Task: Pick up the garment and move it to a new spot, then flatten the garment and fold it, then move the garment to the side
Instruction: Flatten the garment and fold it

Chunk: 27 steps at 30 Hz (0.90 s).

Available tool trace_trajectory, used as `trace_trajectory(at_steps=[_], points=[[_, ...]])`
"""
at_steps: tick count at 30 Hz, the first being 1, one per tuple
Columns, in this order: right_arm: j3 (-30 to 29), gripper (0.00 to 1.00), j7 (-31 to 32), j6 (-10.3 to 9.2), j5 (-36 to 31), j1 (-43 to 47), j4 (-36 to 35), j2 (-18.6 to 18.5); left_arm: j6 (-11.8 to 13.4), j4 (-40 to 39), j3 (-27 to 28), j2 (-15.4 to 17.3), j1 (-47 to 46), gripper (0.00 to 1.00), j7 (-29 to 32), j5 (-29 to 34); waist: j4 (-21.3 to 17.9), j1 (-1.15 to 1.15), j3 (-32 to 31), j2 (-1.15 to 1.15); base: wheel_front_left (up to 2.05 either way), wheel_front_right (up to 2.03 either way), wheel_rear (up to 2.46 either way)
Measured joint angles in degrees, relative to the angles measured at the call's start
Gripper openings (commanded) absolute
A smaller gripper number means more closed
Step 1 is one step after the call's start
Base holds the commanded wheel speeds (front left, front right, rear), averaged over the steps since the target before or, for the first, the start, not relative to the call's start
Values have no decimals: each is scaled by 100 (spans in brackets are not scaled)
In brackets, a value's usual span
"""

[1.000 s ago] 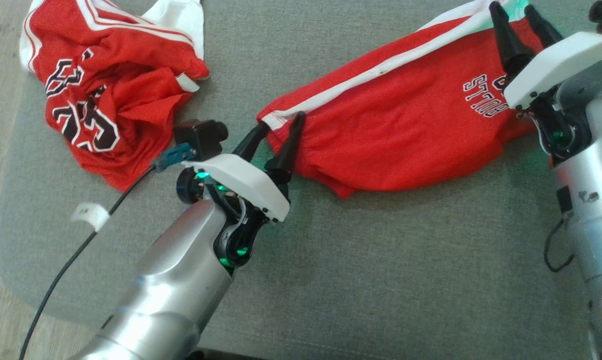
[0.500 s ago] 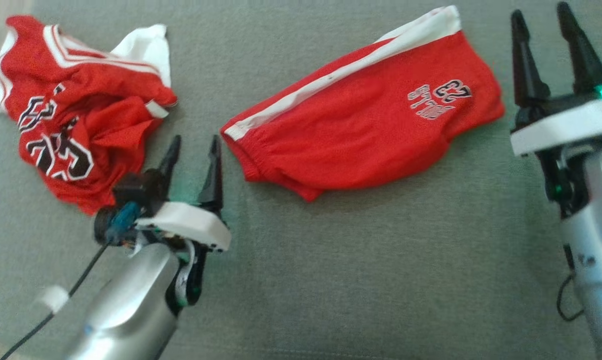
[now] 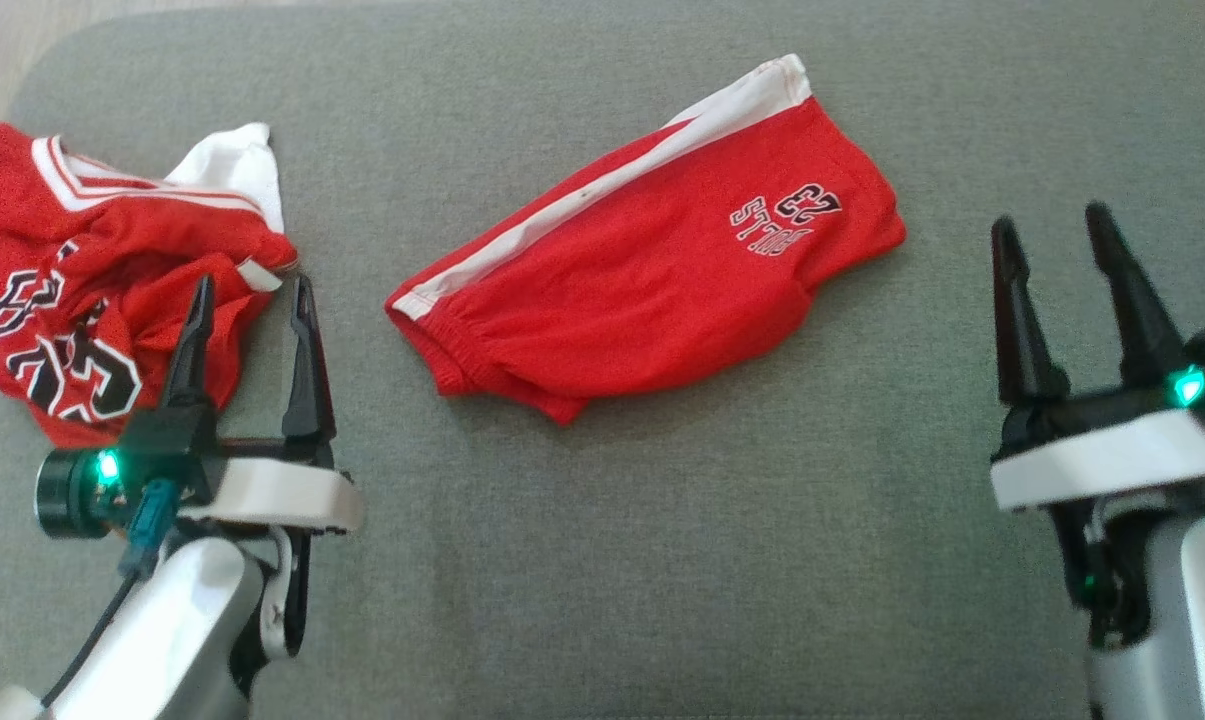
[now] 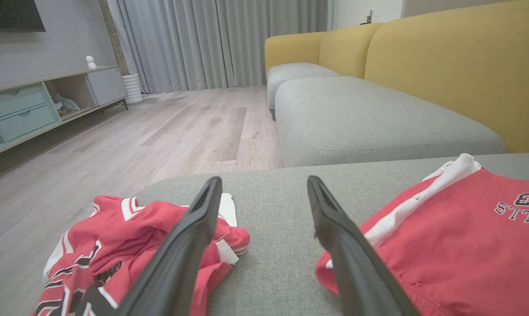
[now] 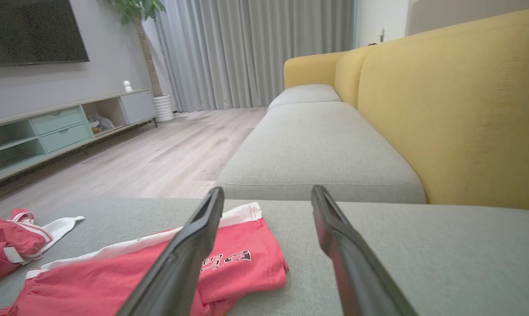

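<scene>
Currently, the red shorts (image 3: pixel 652 270) lie flat near the middle of the grey cushion (image 3: pixel 662 560), with the white stripe along their far edge and the printed lettering toward my right. My left hand (image 3: pixel 252 288) hovers just left of the waistband, fingers spread wide and holding nothing (a crumpled red jersey (image 3: pixel 82 300) sits beside it). My right hand (image 3: pixel 1050 220) hangs apart from the shorts on their right, fingers likewise parted, empty

Empty right gripper (image 5: pixel 268 192) spread wide at bottom centre, red shorts (image 5: pixel 246 263) lower left on grey sofa seat (image 5: pixel 444 259), crumpled red jersey (image 5: pixel 9 245) far left, yellow backrest (image 5: pixel 457 109) right
</scene>
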Motion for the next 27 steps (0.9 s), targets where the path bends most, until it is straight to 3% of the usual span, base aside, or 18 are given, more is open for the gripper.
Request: trace_trajectory(at_steps=[7, 27], points=[[-23, 100, 305, 0, -46, 590, -346, 167, 81, -197, -64, 152, 302, 100, 276, -8, -118, 1, -83, 0, 0, 0, 0], [-193, 100, 539, 0, -89, 882, -450, 236, 110, -215, -196, 160, 455, 100, 401, -67, -115, 1, -194, 0, 0, 0, 0]])
